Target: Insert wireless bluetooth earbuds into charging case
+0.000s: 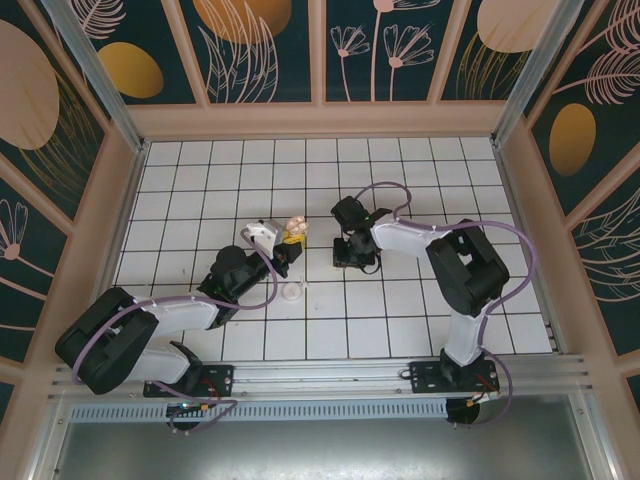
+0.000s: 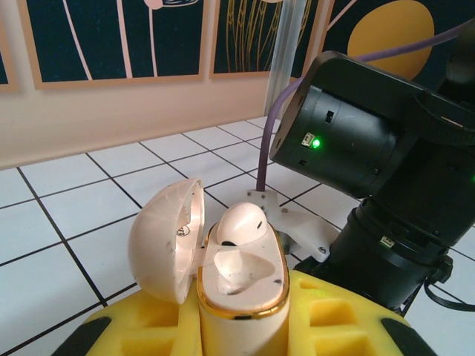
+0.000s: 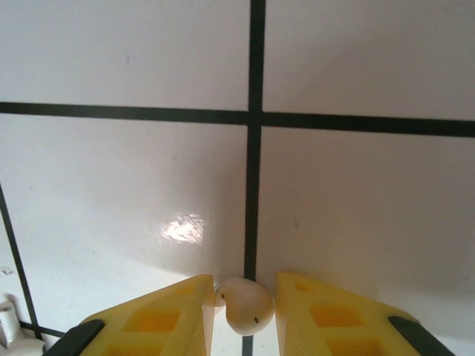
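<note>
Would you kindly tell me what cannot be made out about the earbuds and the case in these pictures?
- Right wrist: the earbud between the tips of the right gripper is in full view, but a firm pinch cannot be confirmed.
- Left wrist: the charging case has its lower body hidden by the left gripper.
- Top external: the white piece on the table is too small to identify.

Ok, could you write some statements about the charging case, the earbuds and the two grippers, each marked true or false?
1. The pink, gold-rimmed plastic charging case has its lid shut. False: the lid stands open to one side.
2. The left gripper holds that case between its yellow fingers. True.
3. Both slots of the case are filled. False: one seated pale earbud is in; the other slot is empty.
4. A loose pale earbud sits between the fingers of the right gripper. True.
</note>
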Motion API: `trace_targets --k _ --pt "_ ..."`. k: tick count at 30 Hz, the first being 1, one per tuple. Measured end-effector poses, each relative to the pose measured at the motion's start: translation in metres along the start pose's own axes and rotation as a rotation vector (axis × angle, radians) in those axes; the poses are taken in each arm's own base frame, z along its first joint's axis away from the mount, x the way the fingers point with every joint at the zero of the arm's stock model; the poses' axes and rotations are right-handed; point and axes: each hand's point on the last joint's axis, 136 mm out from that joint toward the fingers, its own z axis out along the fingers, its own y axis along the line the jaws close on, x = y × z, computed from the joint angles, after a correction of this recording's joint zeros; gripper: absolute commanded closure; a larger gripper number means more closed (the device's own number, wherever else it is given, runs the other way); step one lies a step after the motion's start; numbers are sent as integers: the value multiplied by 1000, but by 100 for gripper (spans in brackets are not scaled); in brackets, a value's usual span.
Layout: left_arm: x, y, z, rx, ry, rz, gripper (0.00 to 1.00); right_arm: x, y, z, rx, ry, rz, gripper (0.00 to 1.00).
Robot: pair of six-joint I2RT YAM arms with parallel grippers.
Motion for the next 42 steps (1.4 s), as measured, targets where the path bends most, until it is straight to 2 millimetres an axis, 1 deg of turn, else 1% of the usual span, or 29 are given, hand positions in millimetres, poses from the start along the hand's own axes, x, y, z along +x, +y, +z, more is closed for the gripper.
trace_targets --k 9,14,18,20,23,29,34,42 --pt "1 0 0 -1 5 4 89 12 -9 -14 19 35 -99 73" --pt "1 0 -1 -1 7 6 89 19 -27 -19 51 87 -151 73" --pt "1 0 -1 -1 7 6 89 23 -39 -22 66 121 -160 68" --pt "1 0 -1 -1 7 6 89 23 -36 -23 49 122 -149 65" --pt "1 0 -1 -1 7 6 89 19 -27 -27 16 107 -128 60" --pt "0 0 -1 -1 5 10 89 6 -5 -34 -10 59 -140 59" --pt "-3 -1 -2 0 -1 12 89 3 -1 -24 22 59 -150 59" --pt "-3 -1 -2 0 0 12 89 2 -3 -9 48 73 -151 60"
